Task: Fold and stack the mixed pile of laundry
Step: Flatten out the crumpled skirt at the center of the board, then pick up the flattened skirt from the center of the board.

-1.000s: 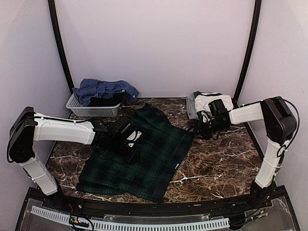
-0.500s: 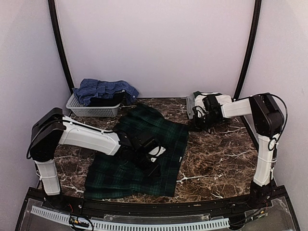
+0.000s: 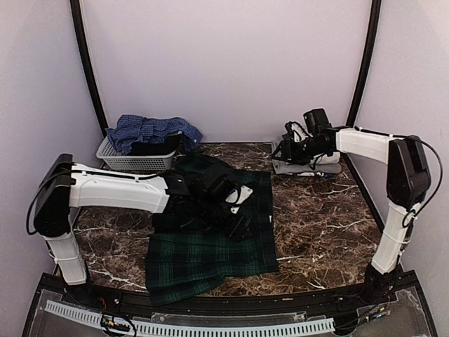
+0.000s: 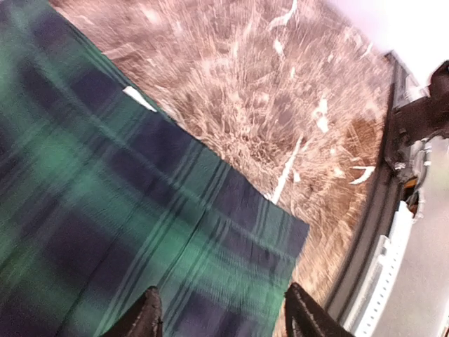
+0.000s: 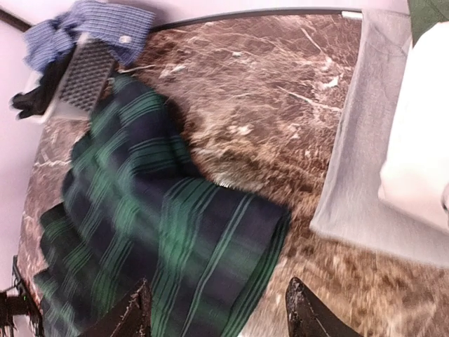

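The dark green tartan shirt [image 3: 217, 246] lies partly folded in the middle of the marble table. My left gripper [image 3: 238, 221] hovers over it, jaws open and empty; in the left wrist view its gripper [image 4: 223, 319] sits above the shirt [image 4: 105, 196] near a corner. My right gripper [image 3: 284, 149] is raised at the back right, open and empty, above a folded white tee [image 5: 421, 140] lying on a grey garment [image 5: 358, 140]. In the right wrist view its gripper [image 5: 221, 316] looks down on the shirt's [image 5: 175, 232] far edge. A blue checked shirt [image 3: 151, 130] and a dark item [image 3: 158, 147] fill the basket.
The pale grey slatted basket [image 3: 112, 158] stands at the back left by the wall. The folded stack [image 3: 309, 167] lies in the back right corner. Black frame posts [image 3: 88, 70] rise on both sides, and a rail [image 3: 210, 326] runs along the near edge.
The tartan shirt has been shifted right and straightened. My left gripper shifted right over it and opened. My right gripper stayed open and rose off the stack.
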